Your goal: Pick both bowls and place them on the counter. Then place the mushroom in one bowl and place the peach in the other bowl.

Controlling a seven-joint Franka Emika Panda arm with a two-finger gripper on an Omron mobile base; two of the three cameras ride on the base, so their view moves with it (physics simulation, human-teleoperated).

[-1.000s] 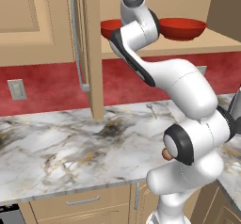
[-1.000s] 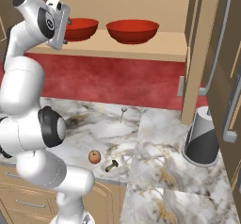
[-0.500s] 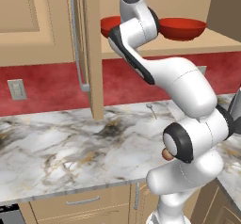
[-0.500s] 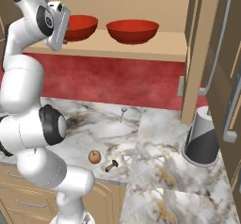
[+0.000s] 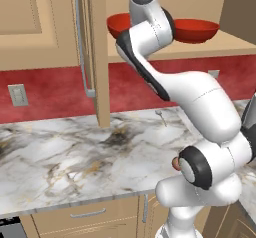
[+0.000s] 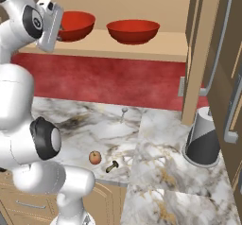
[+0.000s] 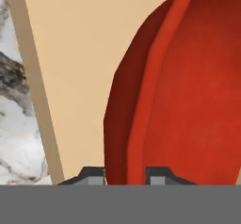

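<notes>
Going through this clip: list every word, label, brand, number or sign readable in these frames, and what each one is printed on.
None: no readable text in any view.
The two red bowls, the peach, the mushroom and the marble counter bear no lettering.
The grey cone-shaped object on the counter and the wall outlet are plain.
The gripper carries no markings.
</notes>
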